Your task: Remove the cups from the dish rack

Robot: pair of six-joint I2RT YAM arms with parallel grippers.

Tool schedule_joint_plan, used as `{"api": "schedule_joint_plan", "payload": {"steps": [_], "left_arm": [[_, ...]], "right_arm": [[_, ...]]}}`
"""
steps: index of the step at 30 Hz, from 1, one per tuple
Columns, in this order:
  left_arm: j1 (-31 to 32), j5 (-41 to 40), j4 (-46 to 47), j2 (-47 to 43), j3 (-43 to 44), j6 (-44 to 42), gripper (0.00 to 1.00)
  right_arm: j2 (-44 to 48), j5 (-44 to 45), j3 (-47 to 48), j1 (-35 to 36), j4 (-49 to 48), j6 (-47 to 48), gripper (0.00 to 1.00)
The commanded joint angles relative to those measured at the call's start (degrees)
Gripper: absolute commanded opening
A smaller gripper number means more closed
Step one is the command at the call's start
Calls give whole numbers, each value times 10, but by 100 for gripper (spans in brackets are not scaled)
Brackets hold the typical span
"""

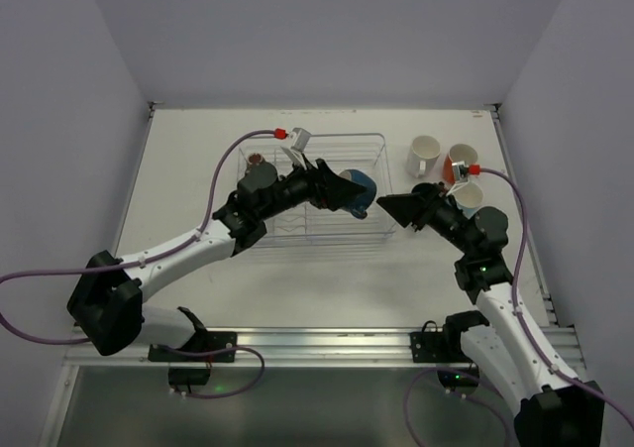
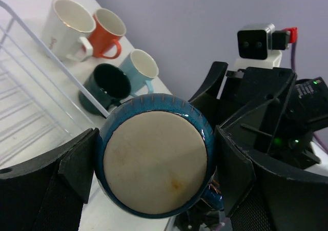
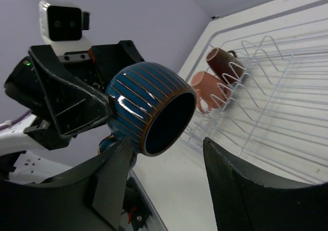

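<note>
Right gripper (image 3: 164, 174), jaws apart, faces the navy mug (image 2: 154, 162) clamped in the left gripper (image 1: 339, 191) at the rack's (image 1: 369, 142) right end, handle mostly hidden. Far right stand four mugs (image 1: 423, 155), the teal mug (image 2: 108, 85) hidden from above. Two mugs (image 3: 206, 87) lie far left in the rack.

Left arm (image 1: 188, 249) reaches out long and low from its base, angling toward the middle, wrist level. The left hand (image 1: 345, 191) is clamped on the navy mug (image 1: 359, 183), a finger on either side. Right arm (image 1: 495, 298) stands up, folds at the elbow and points left. The right hand (image 1: 388, 209) faces its partner, fingers spread wide, tips near the mug.
</note>
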State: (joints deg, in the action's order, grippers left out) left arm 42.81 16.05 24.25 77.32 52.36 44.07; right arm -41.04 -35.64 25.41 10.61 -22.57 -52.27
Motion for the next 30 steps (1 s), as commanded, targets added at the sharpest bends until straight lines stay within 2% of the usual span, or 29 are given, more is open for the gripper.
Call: {"api": "schedule_joint_plan", "payload": {"steps": [1, 9, 14, 19, 20, 26, 30], "left_arm": [[-4, 58, 153, -23, -2, 79, 27], [-3, 78, 230, -16, -33, 119, 27], [-4, 77, 257, -7, -49, 136, 28], [-3, 80, 291, -6, -60, 158, 40], [-2, 79, 294, -9, -60, 160, 42], [5, 79, 296, -3, -60, 170, 70], [8, 75, 298, -6, -64, 176, 77]], "right_arm": [[-12, -30, 33, 16, -100, -26, 61], [-57, -40, 31, 70, -172, -61, 60], [-76, -29, 47, 102, -194, -54, 53], [-102, -22, 47, 114, -244, -63, 47], [-106, -21, 46, 114, -255, -72, 40], [-152, -36, 40, 118, -370, -125, 36], [-175, -50, 45, 121, -427, -156, 29]]}}
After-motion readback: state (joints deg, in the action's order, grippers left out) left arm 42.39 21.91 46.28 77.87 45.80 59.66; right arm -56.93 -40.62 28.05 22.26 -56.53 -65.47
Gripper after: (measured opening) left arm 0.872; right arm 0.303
